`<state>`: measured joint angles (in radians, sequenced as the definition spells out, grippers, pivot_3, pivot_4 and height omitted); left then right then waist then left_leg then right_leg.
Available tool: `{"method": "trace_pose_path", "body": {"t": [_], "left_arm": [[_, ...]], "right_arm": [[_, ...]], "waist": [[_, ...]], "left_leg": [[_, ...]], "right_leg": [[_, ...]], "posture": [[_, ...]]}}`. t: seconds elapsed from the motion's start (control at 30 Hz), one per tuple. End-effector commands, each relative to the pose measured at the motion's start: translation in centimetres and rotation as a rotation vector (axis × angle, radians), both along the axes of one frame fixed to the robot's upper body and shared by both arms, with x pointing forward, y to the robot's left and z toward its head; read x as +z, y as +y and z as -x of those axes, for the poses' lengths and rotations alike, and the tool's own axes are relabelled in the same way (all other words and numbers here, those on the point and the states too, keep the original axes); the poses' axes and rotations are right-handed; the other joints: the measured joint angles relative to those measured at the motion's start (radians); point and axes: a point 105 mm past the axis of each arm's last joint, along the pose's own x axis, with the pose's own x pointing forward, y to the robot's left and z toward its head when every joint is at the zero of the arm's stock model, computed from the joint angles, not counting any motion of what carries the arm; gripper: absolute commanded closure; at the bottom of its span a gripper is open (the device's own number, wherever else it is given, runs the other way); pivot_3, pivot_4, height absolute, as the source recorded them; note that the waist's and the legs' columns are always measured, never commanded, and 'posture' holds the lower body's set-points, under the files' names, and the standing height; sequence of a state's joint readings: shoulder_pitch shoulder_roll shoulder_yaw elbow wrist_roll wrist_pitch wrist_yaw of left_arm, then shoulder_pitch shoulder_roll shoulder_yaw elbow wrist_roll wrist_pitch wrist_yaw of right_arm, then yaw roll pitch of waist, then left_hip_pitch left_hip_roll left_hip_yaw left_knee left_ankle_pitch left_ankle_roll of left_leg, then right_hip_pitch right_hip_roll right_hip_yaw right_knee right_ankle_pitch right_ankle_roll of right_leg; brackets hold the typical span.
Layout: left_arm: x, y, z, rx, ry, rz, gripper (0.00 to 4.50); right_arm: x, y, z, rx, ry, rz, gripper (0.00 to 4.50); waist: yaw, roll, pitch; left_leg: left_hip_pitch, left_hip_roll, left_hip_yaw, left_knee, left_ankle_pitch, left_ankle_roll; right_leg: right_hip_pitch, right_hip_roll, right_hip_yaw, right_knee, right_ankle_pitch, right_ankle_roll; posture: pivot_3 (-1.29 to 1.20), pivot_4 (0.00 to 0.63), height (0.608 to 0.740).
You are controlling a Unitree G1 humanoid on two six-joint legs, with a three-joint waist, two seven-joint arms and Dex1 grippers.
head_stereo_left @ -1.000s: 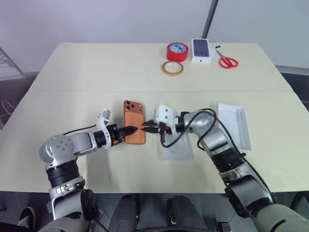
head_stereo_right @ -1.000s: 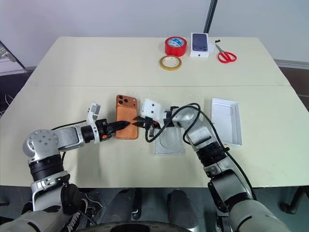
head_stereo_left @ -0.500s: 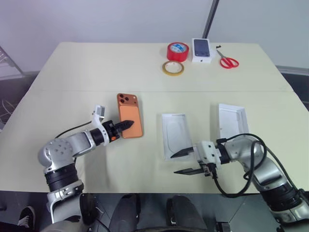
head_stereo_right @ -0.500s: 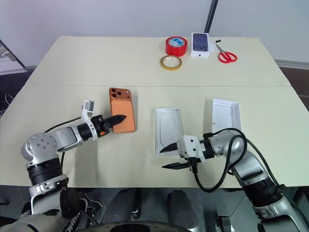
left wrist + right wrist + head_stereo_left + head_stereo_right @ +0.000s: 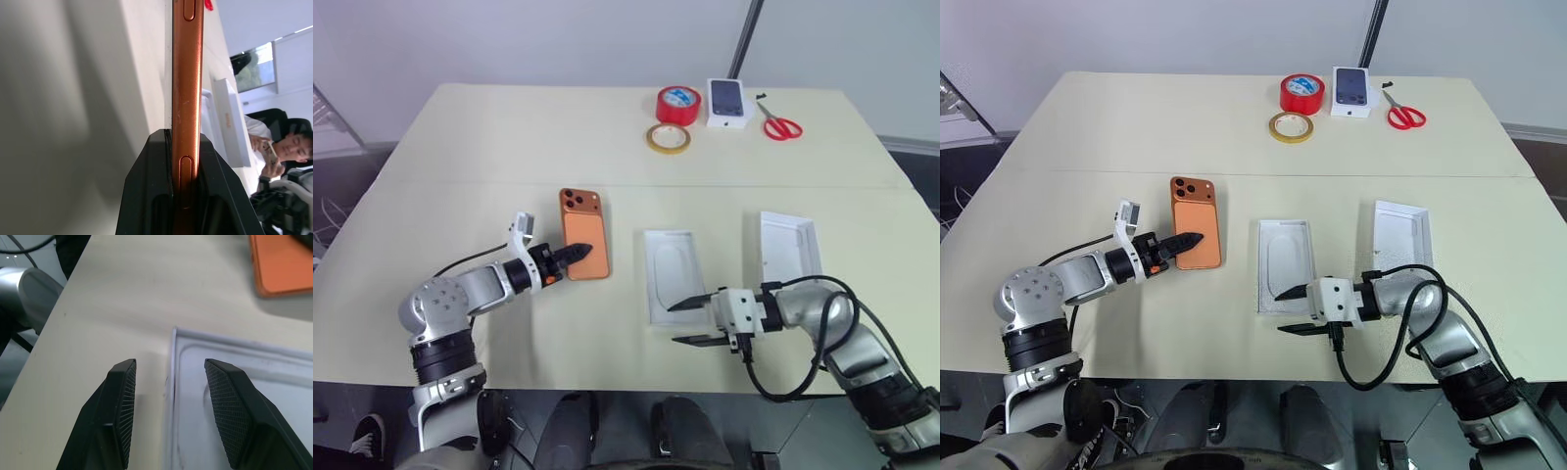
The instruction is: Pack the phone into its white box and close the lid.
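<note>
A second ago both grippers met at the phone (image 5: 584,232); now the right gripper (image 5: 689,323) has drawn back to the table's near edge, fingers apart and empty, astride the corner of what looks like a moulded insert (image 5: 673,275). The left gripper (image 5: 578,253) stays clamped on the phone's edge. One white tray (image 5: 789,246) lies right; two tape rolls, one scissors (image 5: 780,124).

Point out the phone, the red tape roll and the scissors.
phone (image 5: 584,235), left eye view, middle of its orange back.
red tape roll (image 5: 677,105), left eye view, its red side wall.
scissors (image 5: 785,129), left eye view, red handle loops.
</note>
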<state>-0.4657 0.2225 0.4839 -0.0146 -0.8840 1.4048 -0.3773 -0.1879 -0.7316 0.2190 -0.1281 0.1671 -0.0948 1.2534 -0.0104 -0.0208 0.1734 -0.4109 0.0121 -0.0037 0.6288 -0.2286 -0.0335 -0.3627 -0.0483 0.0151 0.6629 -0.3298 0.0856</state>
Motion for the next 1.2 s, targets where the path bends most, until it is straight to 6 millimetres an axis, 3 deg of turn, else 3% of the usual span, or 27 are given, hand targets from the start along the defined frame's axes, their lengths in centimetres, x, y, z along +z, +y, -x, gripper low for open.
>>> {"method": "trace_pose_path", "body": {"t": [0.03,0.17,0.27,0.43,0.5,0.57,0.6,0.77,1.03,1.17,1.2], "left_arm": [[1.8,-0.4,-0.1,-0.022,-0.078,0.022,4.5],[1.8,-0.4,-0.1,-0.024,-0.082,0.011,4.5],[1.8,-0.5,-0.1,-0.022,-0.08,0.016,4.5],[1.7,-0.7,0.1,-0.031,-0.078,0.008,4.5],[1.7,-0.7,0.2,-0.034,-0.074,0.021,4.5],[1.7,-0.7,0.2,-0.032,-0.073,0.02,4.5],[1.6,-0.7,0.2,-0.031,-0.071,0.017,4.5],[2.2,-1.2,0.0,-0.039,-0.083,0.032,4.5],[3.5,-2.3,-1.2,-0.015,-0.108,0.065,4.5],[3.2,-3.0,-1.7,-0.018,-0.098,0.062,4.5],[3.1,-3.3,-1.7,-0.032,-0.092,0.062,4.5]], "right_arm": [[-0.2,-0.6,0.1,0.011,-0.035,0.037,2.19],[-0.2,-0.5,-0.1,-0.006,-0.023,0.014,2.19],[-0.4,-0.5,-0.2,-0.009,-0.033,0.018,2.97],[-0.7,-0.4,0.0,-0.011,-0.023,0.017,2.97],[-0.7,-0.3,-0.1,-0.018,-0.021,0.013,3.47],[-0.7,-0.3,-0.1,-0.02,-0.019,0.011,4.26],[-0.7,-0.3,-0.2,-0.023,-0.023,0.01,4.4],[-0.5,0.8,-0.8,-0.053,-0.031,-0.018,4.4],[0.5,4.1,-5.0,-0.183,-0.14,-0.056,4.4],[0.6,4.5,-4.9,-0.179,-0.083,-0.073,4.4],[0.7,4.5,-4.7,-0.171,-0.069,-0.075,4.13]], "waist": [[0.0,0.0,0.0],[0.0,0.0,0.0],[0.0,0.0,0.0],[0.0,0.0,0.0],[0.0,0.0,0.0],[0.0,0.0,0.0],[0.0,0.0,0.0],[-0.001,0.0,0.0],[-0.001,0.0,0.0],[0.002,-0.001,0.001],[0.002,-0.001,0.001]], "left_leg": [[0.0,0.0,0.0,0.0,0.0,0.0],[0.0,0.0,0.0,0.0,0.0,0.0],[0.0,0.0,0.0,0.0,0.0,0.0],[0.0,0.0,0.0,0.0,0.0,0.0],[0.0,0.0,0.0,0.0,0.0,0.0],[0.0,0.0,0.0,0.0,0.0,0.0],[0.0,0.0,0.0,0.0,0.0,0.0],[0.0,0.0,0.0,0.001,0.0,0.0],[0.0,0.0,0.0,0.001,0.002,-0.003],[0.0,0.0,0.0,0.001,0.003,-0.005],[0.0,0.0,0.0,0.001,0.003,-0.004]], "right_leg": [[0.0,0.0,0.0,0.0,0.0,0.0],[0.0,0.0,0.0,0.0,0.0,0.0],[0.0,0.0,0.0,0.0,0.0,0.0],[0.0,0.001,0.0,0.0,0.0,0.0],[0.0,0.001,0.0,0.0,0.0,0.0],[0.0,0.001,0.0,0.0,0.0,0.0],[0.0,0.001,0.0,0.0,0.0,0.0],[0.001,0.001,0.0,0.0,0.0,0.0],[0.0,0.002,0.0,0.002,0.0,0.0],[0.0,0.001,0.0,0.001,0.0,0.0],[0.0,0.001,0.0,0.001,0.0,0.0]], "posture": [[0.0,0.15,0.74],[0.0,0.15,0.74],[0.0,0.15,0.74],[0.0,0.15,0.74],[0.0,0.15,0.74],[0.0,0.15,0.74],[0.0,0.15,0.74],[0.0,0.15,0.74],[0.0,0.15,0.74],[0.0,0.15,0.74],[0.0,0.15,0.74]]}}
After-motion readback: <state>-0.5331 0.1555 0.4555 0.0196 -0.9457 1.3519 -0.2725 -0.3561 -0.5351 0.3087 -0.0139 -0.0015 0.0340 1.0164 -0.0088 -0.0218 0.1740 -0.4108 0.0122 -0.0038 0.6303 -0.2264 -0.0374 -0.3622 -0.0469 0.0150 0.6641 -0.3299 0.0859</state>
